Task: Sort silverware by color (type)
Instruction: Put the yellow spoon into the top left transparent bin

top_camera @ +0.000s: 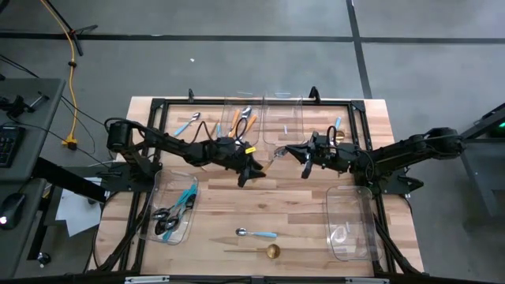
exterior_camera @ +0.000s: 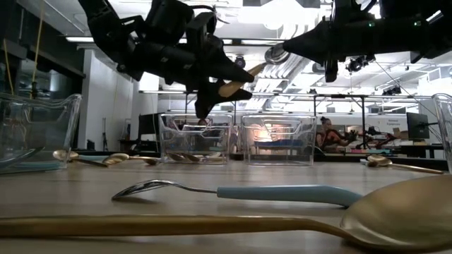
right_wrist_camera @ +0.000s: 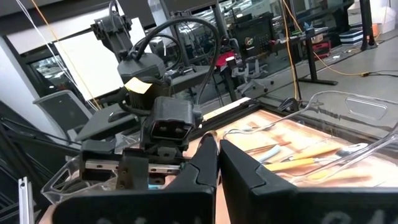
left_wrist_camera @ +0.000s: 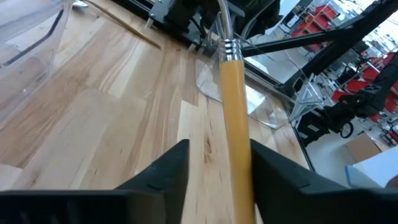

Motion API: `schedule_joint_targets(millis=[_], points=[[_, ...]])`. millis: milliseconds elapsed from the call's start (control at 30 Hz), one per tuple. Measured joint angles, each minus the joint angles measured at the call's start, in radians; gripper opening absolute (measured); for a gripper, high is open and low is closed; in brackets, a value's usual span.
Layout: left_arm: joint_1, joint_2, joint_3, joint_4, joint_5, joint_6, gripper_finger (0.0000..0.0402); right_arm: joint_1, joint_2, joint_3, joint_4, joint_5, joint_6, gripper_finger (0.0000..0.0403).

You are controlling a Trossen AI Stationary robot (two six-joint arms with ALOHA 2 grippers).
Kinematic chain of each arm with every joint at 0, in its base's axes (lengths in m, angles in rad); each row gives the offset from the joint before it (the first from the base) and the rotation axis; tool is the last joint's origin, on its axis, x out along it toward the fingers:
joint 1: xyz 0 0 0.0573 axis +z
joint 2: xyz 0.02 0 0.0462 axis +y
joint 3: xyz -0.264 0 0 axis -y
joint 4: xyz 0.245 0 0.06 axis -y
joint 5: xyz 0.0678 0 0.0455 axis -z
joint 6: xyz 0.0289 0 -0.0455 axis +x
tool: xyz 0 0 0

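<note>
Both grippers meet above the table's middle. My left gripper (top_camera: 251, 167) (left_wrist_camera: 219, 149) is closing on an orange-handled utensil (left_wrist_camera: 233, 112) with a silver neck (left_wrist_camera: 224, 28). My right gripper (top_camera: 304, 155) (right_wrist_camera: 217, 142) faces it from the right, fingers closed to a slit at the utensil's silver end. In the low view the utensil (exterior_camera: 240, 83) hangs in the air between them. A silver spoon with a light-blue handle (top_camera: 257, 233) (exterior_camera: 282, 193) and a gold spoon (top_camera: 268, 251) (exterior_camera: 395, 215) lie flat near the near edge. My left gripper has the orange handle (left_wrist_camera: 239, 168) between its two partly open fingers, which lie along it. The utensil is lifted clear of the table and slants up toward the right gripper. My right gripper is shut at the silver end (top_camera: 293, 150); its own fingers hide the place of contact.
A clear bin (top_camera: 170, 209) at the left holds dark-headed, blue-handled spoons. A far bin (top_camera: 241, 120) holds orange-handled pieces beside another clear bin (top_camera: 286, 122). A third (top_camera: 351, 225) sits near right. A blue-handled utensil (top_camera: 187, 124) and a gold one (top_camera: 337, 132) lie far.
</note>
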Motion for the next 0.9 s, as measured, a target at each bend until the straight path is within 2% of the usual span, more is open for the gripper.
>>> schedule_joint_targets(millis=[200, 233, 533, 900], points=[[0.012, 0.000, 0.000, -0.004, 0.040, 0.011, 0.0026, 0.000, 0.000, 0.000, 0.000, -0.015, 0.006, 0.0000], [0.016, 0.001, 0.000, -0.007, 0.041, 0.011, 0.0018, 0.000, 0.000, 0.000, 0.001, -0.013, 0.006, 0.0001], [0.025, 0.000, 0.000, -0.018, 0.044, 0.020, 0.0015, 0.000, -0.021, 0.000, -0.024, -0.031, 0.007, 0.0014], [0.032, -0.034, -0.008, -0.048, 0.033, 0.037, 0.0014, 0.001, -0.177, 0.000, -0.215, -0.017, -0.032, 0.0140]])
